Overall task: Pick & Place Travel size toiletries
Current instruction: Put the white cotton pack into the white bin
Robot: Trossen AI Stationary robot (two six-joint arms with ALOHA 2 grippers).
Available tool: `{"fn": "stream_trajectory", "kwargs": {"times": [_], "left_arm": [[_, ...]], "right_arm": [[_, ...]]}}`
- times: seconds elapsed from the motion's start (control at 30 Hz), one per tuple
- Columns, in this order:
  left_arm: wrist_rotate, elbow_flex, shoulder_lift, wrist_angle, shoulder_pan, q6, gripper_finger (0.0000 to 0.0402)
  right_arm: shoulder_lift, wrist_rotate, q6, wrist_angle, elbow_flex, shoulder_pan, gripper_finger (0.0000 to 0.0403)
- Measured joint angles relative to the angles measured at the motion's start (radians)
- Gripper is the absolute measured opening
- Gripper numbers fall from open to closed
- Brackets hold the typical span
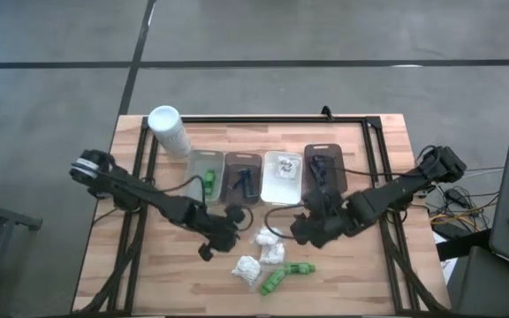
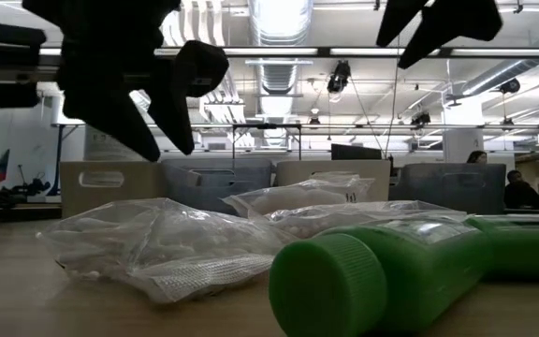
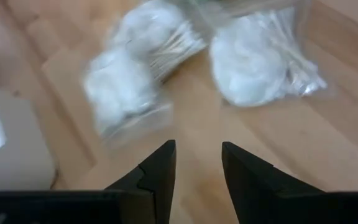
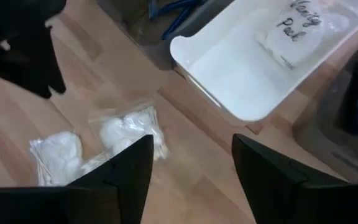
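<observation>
The left gripper hangs low over the table, lower centre-left of the high view, fingers parted and holding nothing. The right gripper hangs at centre-right, just below the tray row, jaws wider apart and likewise empty.

Item locations:
- Four trays sit in a row at upper centre. The left one holds a green bottle, the next holds dark-and-blue razors, the white tray holds one clear pouch, and the right one holds dark items too small to identify.
- Loose on the table at lower centre: three white puff bags and two green bottles, just beside one another.
- A tall white cylinder stands at upper left.

Risks from this position:
- The puff bags are soft, crinkled plastic. A shallow pinch is likely to catch film only and slip, or to drag a touching bag along with it.
- Both grippers flank the same cluster. Simultaneous approaches could bring the arms into contact.
- The bottles lie on their sides and may roll if nudged.
- The trays sit edge to edge, so an off-centre release could land an item in the wrong compartment.

Legible writing: the pouch in the white tray carries dark handwriting. The lower word appears to read "Pack"; the upper word cannot be read with confidence. No brand marks are readable elsewhere.
</observation>
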Motion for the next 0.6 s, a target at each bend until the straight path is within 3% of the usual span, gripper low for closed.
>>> {"fn": "stream_trajectory", "kwargs": {"times": [0.23, 0.43, 0.6], "left_arm": [[-0.177, 0.003, 0.068, 0.145, -0.061, -0.006, 0.0136], [-0.206, 0.003, 0.11, 0.157, -0.068, -0.019, 0.0136], [-0.297, 0.006, 0.152, 0.211, -0.072, -0.013, 0.0136]], "right_arm": [[0.013, 0.015, 0.066, -0.029, -0.001, 0.045, 0.0257], [0.042, 0.01, 0.068, -0.028, -0.002, 0.063, 0.0292], [0.051, 0.007, 0.084, -0.028, -0.002, 0.063, 0.0314]]}}
